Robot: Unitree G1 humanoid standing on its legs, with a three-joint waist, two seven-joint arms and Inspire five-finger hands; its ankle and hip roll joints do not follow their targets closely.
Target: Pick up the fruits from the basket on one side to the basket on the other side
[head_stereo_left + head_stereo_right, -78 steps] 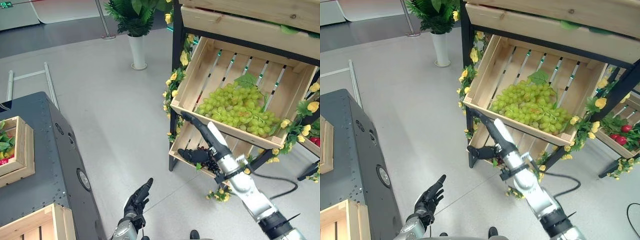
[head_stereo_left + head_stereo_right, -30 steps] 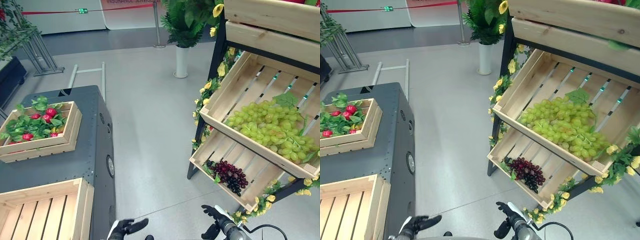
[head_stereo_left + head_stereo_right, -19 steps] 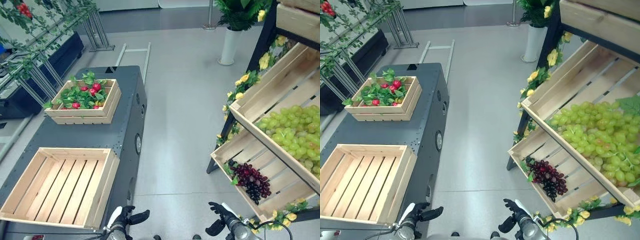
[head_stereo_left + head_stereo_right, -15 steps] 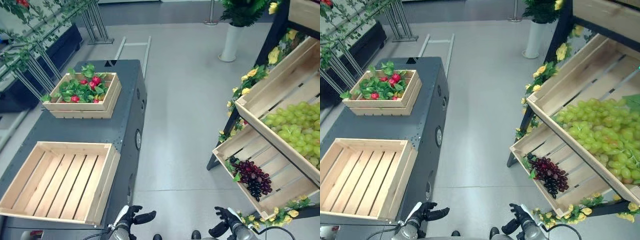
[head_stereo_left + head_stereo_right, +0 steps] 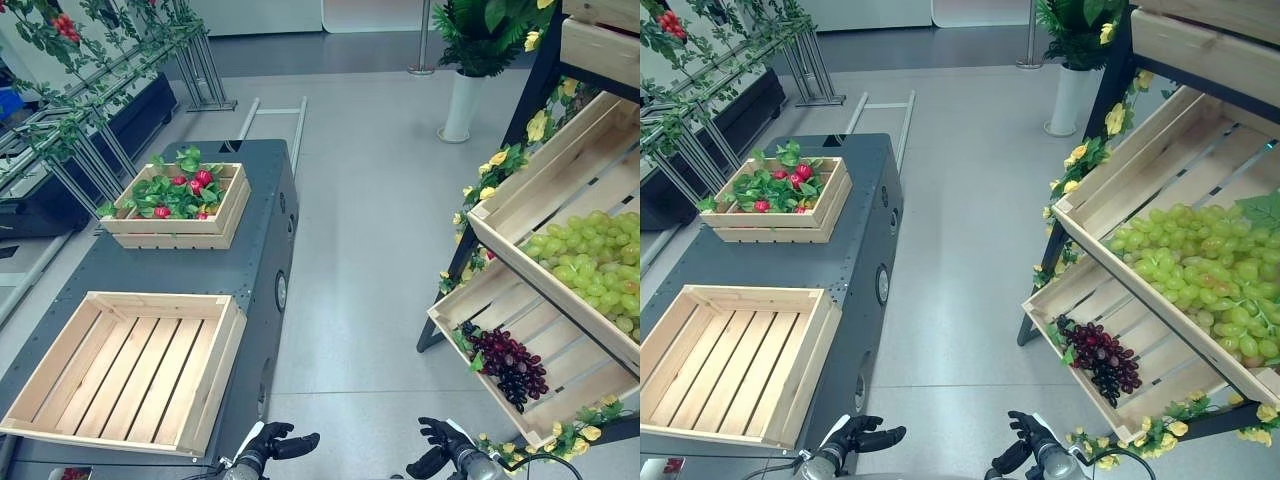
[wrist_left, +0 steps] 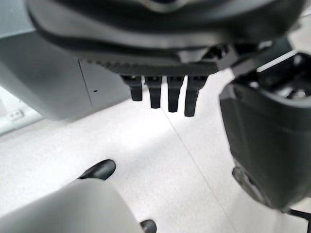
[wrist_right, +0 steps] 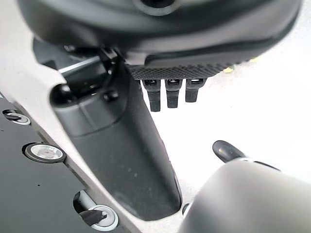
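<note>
An empty slatted wooden crate [image 5: 120,370] sits on the near end of a dark grey cart [image 5: 250,260]. Behind it stands a smaller crate of red fruits and green leaves [image 5: 178,200]. On the right, a tilted rack holds green grapes [image 5: 590,260] in its upper crate. A dark purple grape bunch [image 5: 510,365] lies in the lower crate [image 5: 1080,300]. My left hand [image 5: 275,445] hangs low beside the cart, fingers [image 6: 160,94] relaxed and holding nothing. My right hand [image 5: 440,450] is low in front of the rack, its fingers [image 7: 167,92] also empty.
Grey floor runs between the cart and the rack. A potted plant in a white vase [image 5: 462,100] stands at the back. Vine-covered metal railings [image 5: 100,100] line the left. A white frame [image 5: 270,115] lies on the floor behind the cart. Yellow flowers [image 5: 490,165] trim the rack.
The camera has swung from the rack toward the cart. My right arm has drawn back from the lower crate, leaving the dark grapes there; both hands now sit low.
</note>
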